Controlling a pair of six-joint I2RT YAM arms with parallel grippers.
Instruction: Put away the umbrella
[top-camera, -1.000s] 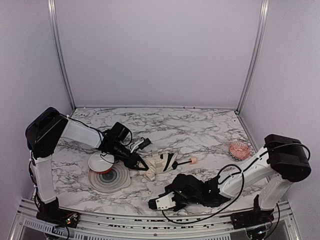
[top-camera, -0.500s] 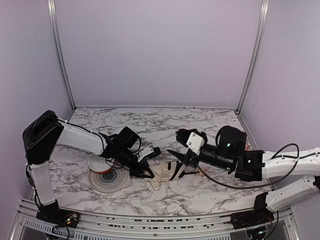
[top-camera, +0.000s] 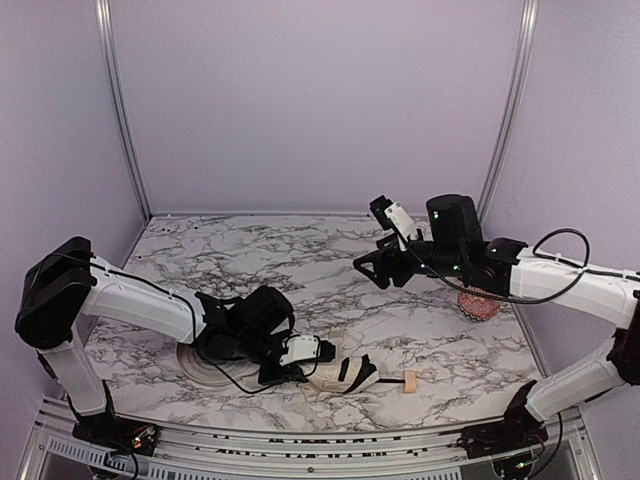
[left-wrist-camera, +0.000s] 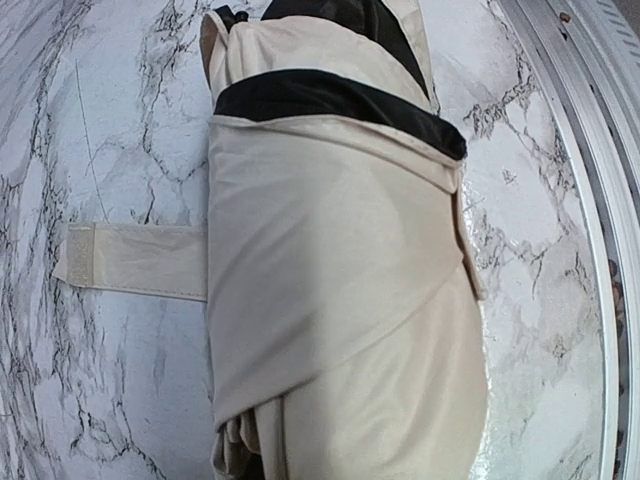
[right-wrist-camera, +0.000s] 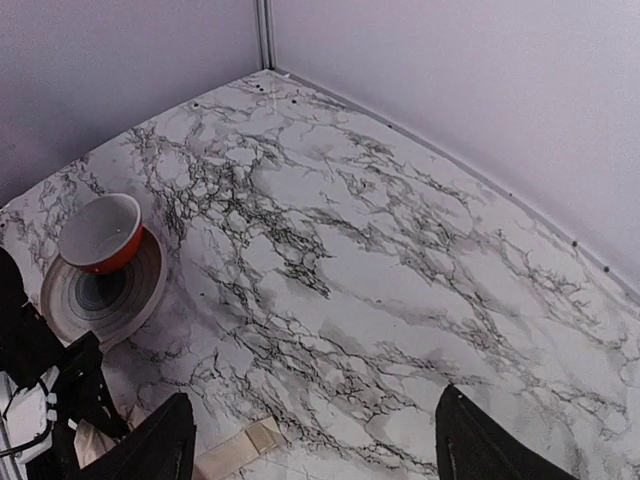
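There are two arms, the left arm and the right arm, over one marble surface. One umbrella lies there, with one strap sticking out from its folds. On the left arm's side of the umbrella are one bowl and one round plate beneath it. Well apart from the umbrella, on the other side, is one pink knobbly object.

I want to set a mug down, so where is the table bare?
Bare: the back half of the table, between the back wall and the left arm, and the near right, between umbrella and pink object. Crowded: near left, with plate and bowl.
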